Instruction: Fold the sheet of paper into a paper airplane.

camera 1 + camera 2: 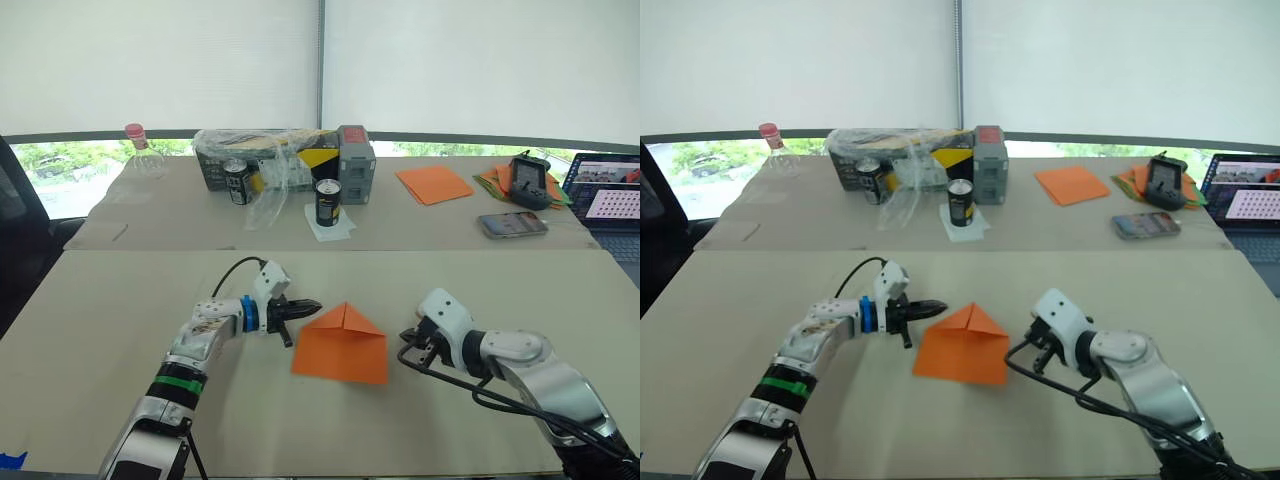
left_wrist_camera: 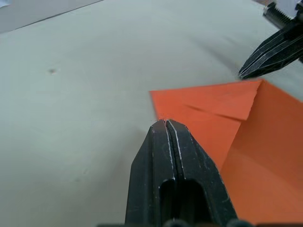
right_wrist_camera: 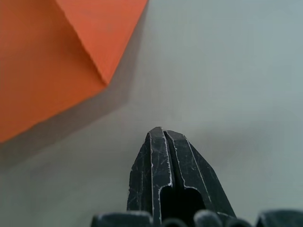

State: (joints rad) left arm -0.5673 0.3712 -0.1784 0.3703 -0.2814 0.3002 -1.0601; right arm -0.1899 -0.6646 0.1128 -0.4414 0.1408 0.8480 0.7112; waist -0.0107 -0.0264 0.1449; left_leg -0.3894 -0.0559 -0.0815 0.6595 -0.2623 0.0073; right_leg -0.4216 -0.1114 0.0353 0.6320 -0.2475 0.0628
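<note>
- We see the left tool [image 1: 305, 306] clenched with nothing between its fingers, its tip meeting the left edge of the sheet of paper [image 1: 342, 346].
- Our right tool [image 3: 161, 135] is also clenched and grasps nothing; it sits just beside the sheet's right edge, apart from it.
- The sheet lies flat on the near worktop [image 1: 120, 330] between both tools, its top corners folded into a point.
- Nothing lies between either tool and the sheet.
- On the far worktop we see a can [image 1: 328, 202], a grey box [image 1: 355, 163], a plastic-wrapped package [image 1: 250, 160], a stack of orange sheets [image 1: 434, 184], a phone [image 1: 512, 225] and a laptop [image 1: 610, 200].
</note>
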